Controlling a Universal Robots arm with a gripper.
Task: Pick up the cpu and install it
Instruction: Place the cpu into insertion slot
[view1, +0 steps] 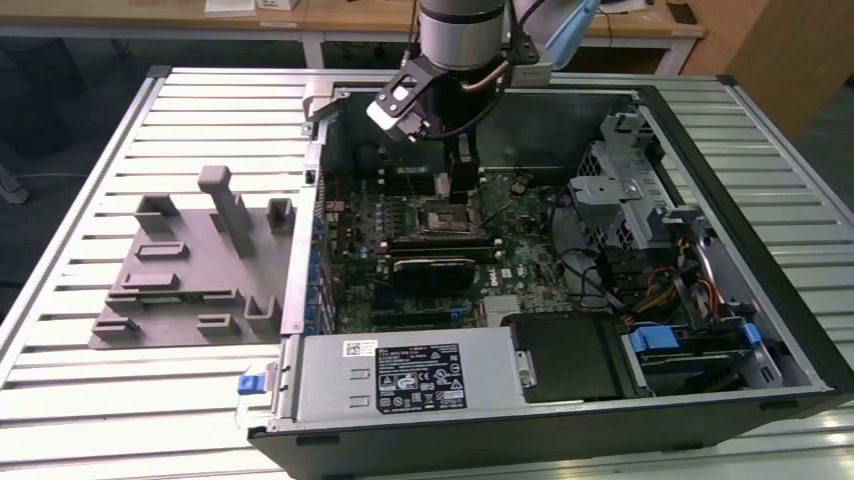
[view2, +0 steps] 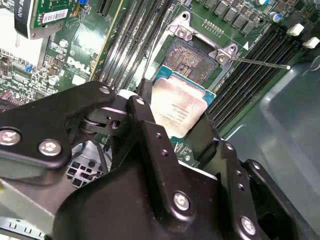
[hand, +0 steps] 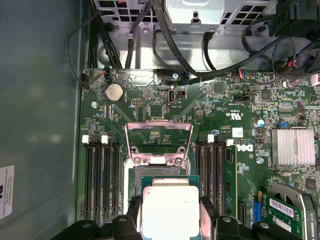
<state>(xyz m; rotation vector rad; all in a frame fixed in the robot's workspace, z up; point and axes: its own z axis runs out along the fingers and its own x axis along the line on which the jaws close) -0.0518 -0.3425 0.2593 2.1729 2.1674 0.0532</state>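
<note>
**Gripping the cpu just over the open socket**

The cpu (view2: 176, 106) is held by the gripper (view2: 176, 116). Its two black fingers (view2: 145, 100) are closed against opposite edges of the chip. The silvery-grey metal top is turned towards both wrist cameras, and a thin green rim is seen around it. The chip is carried level above the green motherboard (hand: 235, 107) and partly overlaps one end of the socket (view2: 192, 56). It does not touch the socket.

The socket is uncovered, and its field of fine contacts is exposed beyond the chip. Its metal load frame (hand: 157, 160) is swung up and stands open on the far side. A thin retention lever (view2: 260, 62) is seen sticking out beside it. Banks of black memory slots (hand: 102, 175) are set on both sides of the socket.

Farther along the board, a round coin battery (hand: 114, 92) and a silver finned heatsink (hand: 293, 146) are seen. A green expansion card (hand: 292, 205) is seated near the heatsink. Black cables (hand: 175, 45) are looped past the board's far edge.

In the exterior view the arm (view1: 461, 30) is lowered from above into the open computer case (view1: 787, 300). The case is laid on its side on a slatted metal table (view1: 80, 400), with a labelled power supply (view1: 407, 375) at its near end. A grey plastic plate with upright blocks (view1: 187, 270) is set on the table beside the case, on the exterior view's left. Wooden desks (view1: 334, 20) are seen behind.
</note>
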